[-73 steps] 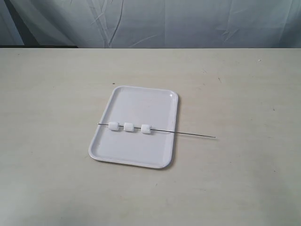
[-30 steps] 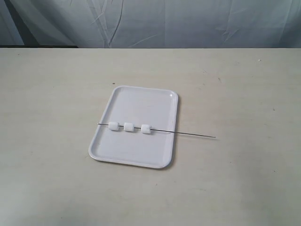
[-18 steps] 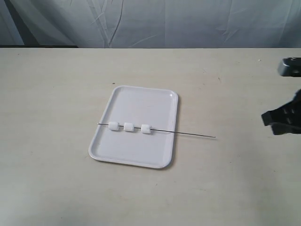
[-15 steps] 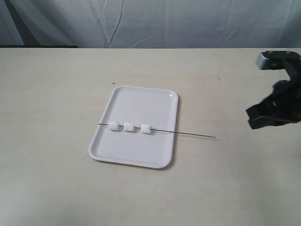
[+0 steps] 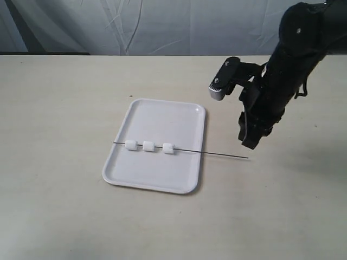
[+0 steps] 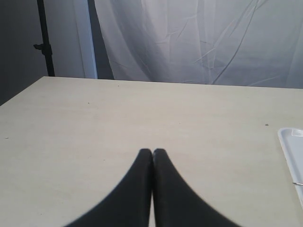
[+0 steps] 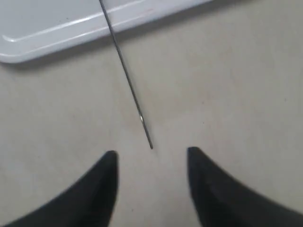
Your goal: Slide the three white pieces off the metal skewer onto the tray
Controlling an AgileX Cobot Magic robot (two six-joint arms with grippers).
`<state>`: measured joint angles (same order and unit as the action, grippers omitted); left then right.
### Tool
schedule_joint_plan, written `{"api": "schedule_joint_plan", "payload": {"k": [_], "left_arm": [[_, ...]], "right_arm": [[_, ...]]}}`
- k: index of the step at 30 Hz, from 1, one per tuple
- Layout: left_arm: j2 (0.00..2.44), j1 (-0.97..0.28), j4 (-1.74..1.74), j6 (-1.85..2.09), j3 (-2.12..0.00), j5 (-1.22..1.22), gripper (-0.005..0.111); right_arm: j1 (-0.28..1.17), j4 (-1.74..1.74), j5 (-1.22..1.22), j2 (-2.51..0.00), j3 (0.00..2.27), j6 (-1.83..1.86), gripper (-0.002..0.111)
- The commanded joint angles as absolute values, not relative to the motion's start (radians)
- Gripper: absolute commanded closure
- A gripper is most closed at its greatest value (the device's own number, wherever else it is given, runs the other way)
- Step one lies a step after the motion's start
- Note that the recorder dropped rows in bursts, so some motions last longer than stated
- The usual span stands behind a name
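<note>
Thin grey metal skewer (image 5: 187,151) threads three white pieces (image 5: 148,145) across glossy tray (image 5: 162,116); right pincer (image 7: 151,158) apart, left pincer (image 6: 152,151) together.

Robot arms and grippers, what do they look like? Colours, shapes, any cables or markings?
The right arm is matte black with thick rounded segments and a small grey box-shaped module near its wrist. The right gripper and left gripper have plain black fingers curving to rounded tips. No markings show. Cables are not clear.

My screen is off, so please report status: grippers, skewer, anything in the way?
Right gripper open, near free end of skewer. Left gripper shut, empty, away from tray. Three pieces on skewer, over tray. No obstruction seen.
</note>
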<state>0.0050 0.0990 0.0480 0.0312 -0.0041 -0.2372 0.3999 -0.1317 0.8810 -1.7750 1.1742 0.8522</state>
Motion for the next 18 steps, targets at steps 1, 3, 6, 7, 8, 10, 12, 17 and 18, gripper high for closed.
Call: {"api": "schedule_joint_plan", "payload": {"k": [1, 3, 6, 7, 8, 10, 12, 17, 18], "left_arm": [[0.000, 0.101, 0.048, 0.030, 0.000, -0.232, 0.107], [0.000, 0.101, 0.048, 0.030, 0.000, -0.232, 0.107], [0.000, 0.101, 0.048, 0.030, 0.000, -0.232, 0.107], [0.000, 0.101, 0.048, 0.030, 0.000, -0.232, 0.107], [0.000, 0.101, 0.048, 0.030, 0.000, -0.232, 0.107], [0.000, 0.101, 0.048, 0.030, 0.000, -0.232, 0.107], [0.000, 0.101, 0.048, 0.030, 0.000, -0.232, 0.107], [0.000, 0.101, 0.048, 0.030, 0.000, -0.232, 0.107], [0.000, 0.101, 0.048, 0.030, 0.000, -0.232, 0.107]], "right_arm": [[0.446, -0.102, 0.831, -1.821, 1.189, 0.866, 0.041], [0.470, -0.069, 0.831, -1.840, 1.191, 0.884, 0.052], [0.504, -0.028, 0.821, -1.875, 1.191, 0.896, 0.073], [0.513, -0.028, 0.812, -1.889, 1.193, 0.906, 0.075], [0.524, -0.028, 0.803, -1.903, 1.193, 0.915, 0.075], [0.535, -0.028, 0.793, -1.933, 1.193, 0.922, 0.075], [0.541, -0.026, 0.776, -1.961, 1.193, 0.925, 0.075], [0.541, -0.021, 0.758, -2.029, 1.193, 0.925, 0.075], [0.541, -0.021, 0.749, -2.035, 1.193, 0.925, 0.075]]}}
